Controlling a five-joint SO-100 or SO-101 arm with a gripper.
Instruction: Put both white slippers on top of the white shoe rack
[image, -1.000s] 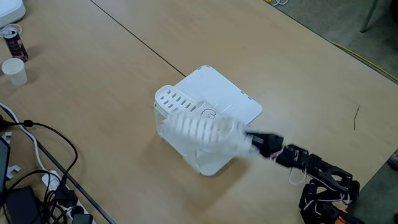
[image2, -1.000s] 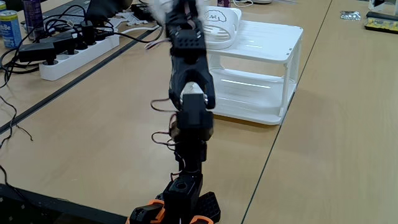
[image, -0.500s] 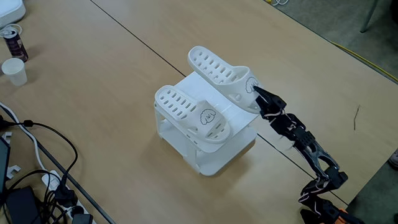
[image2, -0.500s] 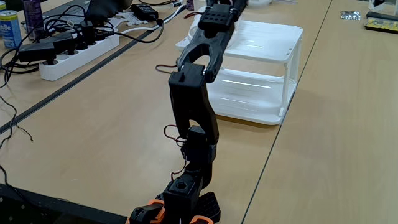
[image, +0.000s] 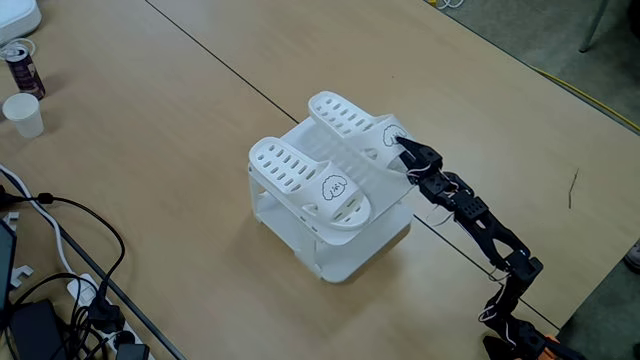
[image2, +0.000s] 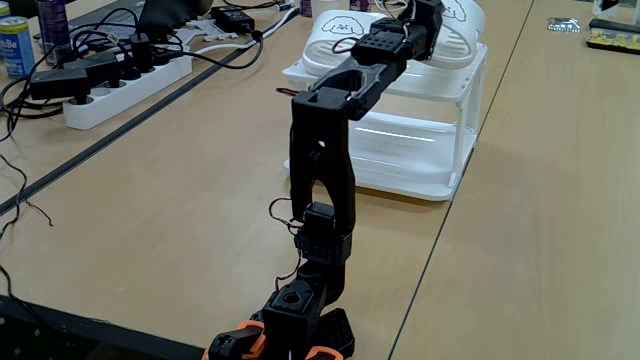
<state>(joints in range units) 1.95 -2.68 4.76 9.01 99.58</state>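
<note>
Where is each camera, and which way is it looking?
A fixed view: sits high up, looking down at the table; shows the rack, both slippers, and the arm reaching in from lower right, gripper at the far slipper.
A fixed view: sits low behind the arm's base, looking along the arm toward the rack; the arm stands in the middle.
Both share the arm, rack and slippers.

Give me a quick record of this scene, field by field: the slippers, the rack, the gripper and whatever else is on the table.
slippers: both white slippers lie on the rack top
rack: white shoe rack, two tiers, lower tier bare
gripper: gripper at the far slipper's strap; open or shut cannot be told
other items: paper cup, can, cables, power strip
</note>
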